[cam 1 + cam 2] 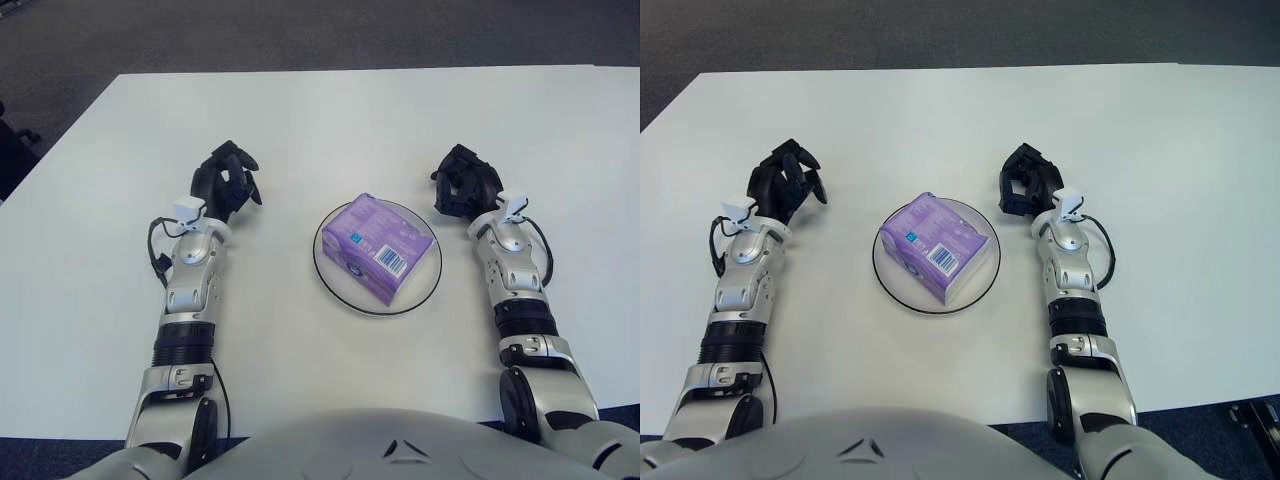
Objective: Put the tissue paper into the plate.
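A purple pack of tissue paper (380, 244) lies in the round white plate (335, 275) with a dark rim, in the middle of the white table. My left hand (226, 177) shows to the left of the plate, well apart from it, fingers curled and holding nothing. My right hand (462, 182) shows just to the right of the plate's upper edge, fingers curled and holding nothing. Neither hand touches the pack.
The white table (320, 110) stretches far beyond the plate. Dark carpet (300, 30) lies behind the table's far edge. A dark object (12, 135) shows at the far left beside the table.
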Motion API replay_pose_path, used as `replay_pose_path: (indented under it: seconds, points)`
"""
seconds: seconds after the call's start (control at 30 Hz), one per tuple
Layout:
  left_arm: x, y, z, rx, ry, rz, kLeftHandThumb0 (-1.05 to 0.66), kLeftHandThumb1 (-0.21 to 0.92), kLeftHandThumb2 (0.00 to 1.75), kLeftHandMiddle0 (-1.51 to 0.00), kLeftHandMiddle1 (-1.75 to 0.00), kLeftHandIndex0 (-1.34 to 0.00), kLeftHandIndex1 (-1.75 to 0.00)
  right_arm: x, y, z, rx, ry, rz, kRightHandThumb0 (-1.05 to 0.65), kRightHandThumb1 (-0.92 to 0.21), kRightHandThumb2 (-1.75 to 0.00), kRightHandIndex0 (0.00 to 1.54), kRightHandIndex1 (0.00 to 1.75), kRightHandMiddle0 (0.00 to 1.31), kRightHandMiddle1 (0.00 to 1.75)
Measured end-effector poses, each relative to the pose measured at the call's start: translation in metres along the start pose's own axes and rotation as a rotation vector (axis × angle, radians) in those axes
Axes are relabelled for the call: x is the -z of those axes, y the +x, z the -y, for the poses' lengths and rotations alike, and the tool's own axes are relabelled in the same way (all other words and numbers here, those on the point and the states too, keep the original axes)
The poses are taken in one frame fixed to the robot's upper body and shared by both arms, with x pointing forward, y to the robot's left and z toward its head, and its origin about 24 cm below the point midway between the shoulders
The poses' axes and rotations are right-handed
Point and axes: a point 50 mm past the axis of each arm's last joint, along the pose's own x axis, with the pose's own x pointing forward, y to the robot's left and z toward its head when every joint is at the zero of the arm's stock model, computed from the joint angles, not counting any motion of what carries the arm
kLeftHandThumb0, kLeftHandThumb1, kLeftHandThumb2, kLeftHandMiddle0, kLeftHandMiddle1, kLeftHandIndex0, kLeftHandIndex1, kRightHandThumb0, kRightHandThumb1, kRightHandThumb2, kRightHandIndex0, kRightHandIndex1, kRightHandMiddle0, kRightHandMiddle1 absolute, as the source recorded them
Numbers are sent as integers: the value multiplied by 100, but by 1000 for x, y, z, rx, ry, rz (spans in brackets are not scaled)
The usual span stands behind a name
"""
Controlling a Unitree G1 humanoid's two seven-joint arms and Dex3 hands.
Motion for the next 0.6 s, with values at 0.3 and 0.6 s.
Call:
replay_pose_path:
  seconds: [0.3, 0.6]
  points:
    - [2, 0, 0, -7, 1, -7, -46, 91, 81, -115, -175, -81, -175, 0, 0, 2, 8, 5, 2, -47, -35, -128, 129, 175, 59, 175]
    - [3, 0, 0, -16, 6, -15, -46, 91, 80, -115, -175, -79, -175, 0, 0, 3, 13, 7, 2, -47, -35, -128, 129, 175, 59, 175]
